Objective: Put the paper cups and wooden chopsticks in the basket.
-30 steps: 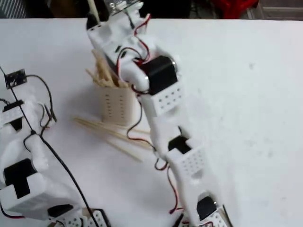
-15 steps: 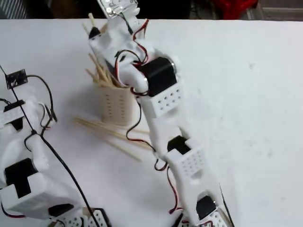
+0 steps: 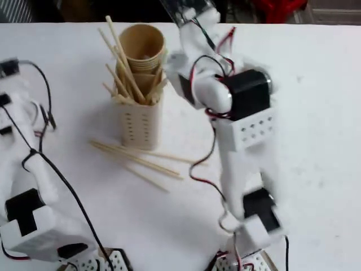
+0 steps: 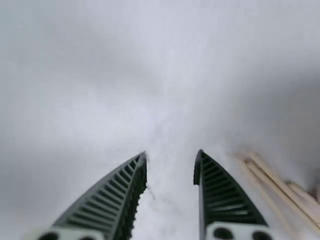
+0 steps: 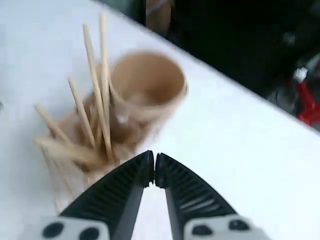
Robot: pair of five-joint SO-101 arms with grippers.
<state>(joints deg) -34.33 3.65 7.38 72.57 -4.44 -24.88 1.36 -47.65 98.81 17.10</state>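
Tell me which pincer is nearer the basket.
Right, apparently. The right pincer sits close beside the basket; the left pincer is over the table by the loose chopsticks.

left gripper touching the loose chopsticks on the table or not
Apart. In the left wrist view a strip of bare table separates the open left gripper from the chopsticks lying off to one side.

I see tan paper cups (image 3: pixel 141 44), pale-wood chopsticks (image 3: pixel 135 160), cream basket (image 3: pixel 138 127) w/ dot-hole rows; left gripper (image 4: pixel 171 154) & right gripper (image 5: pixel 154 156) dk, ribbed.
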